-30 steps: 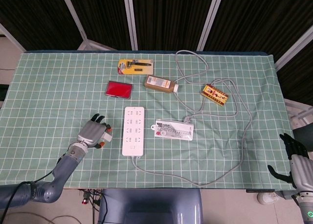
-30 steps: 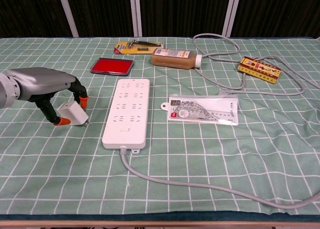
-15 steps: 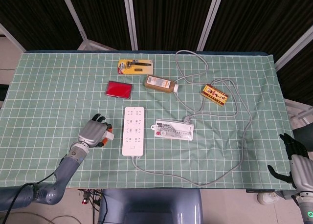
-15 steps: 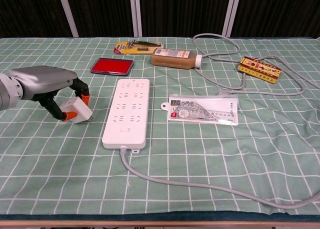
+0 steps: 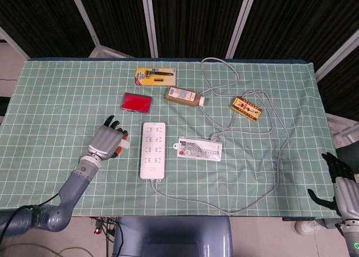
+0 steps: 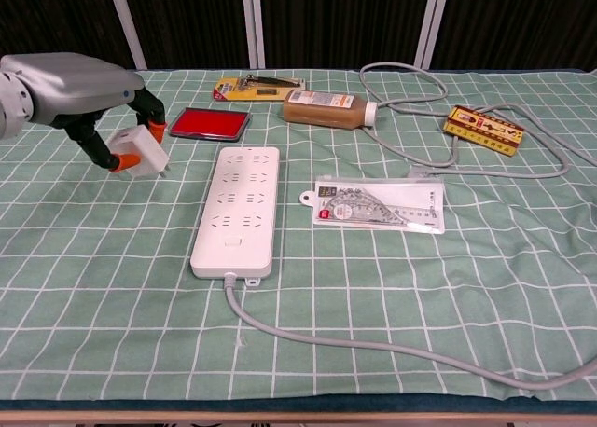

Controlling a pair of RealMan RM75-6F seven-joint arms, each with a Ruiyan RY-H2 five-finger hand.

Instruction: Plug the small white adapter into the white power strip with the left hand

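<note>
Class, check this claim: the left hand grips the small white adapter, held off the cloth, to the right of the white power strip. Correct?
Not quite. The left hand does grip the small white adapter off the cloth, but to the left of the white power strip, as the chest view shows.

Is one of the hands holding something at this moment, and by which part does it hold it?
The left hand holds the small white adapter by its body, pinched between orange-tipped fingers, clear of the table. The right hand holds nothing.
</note>
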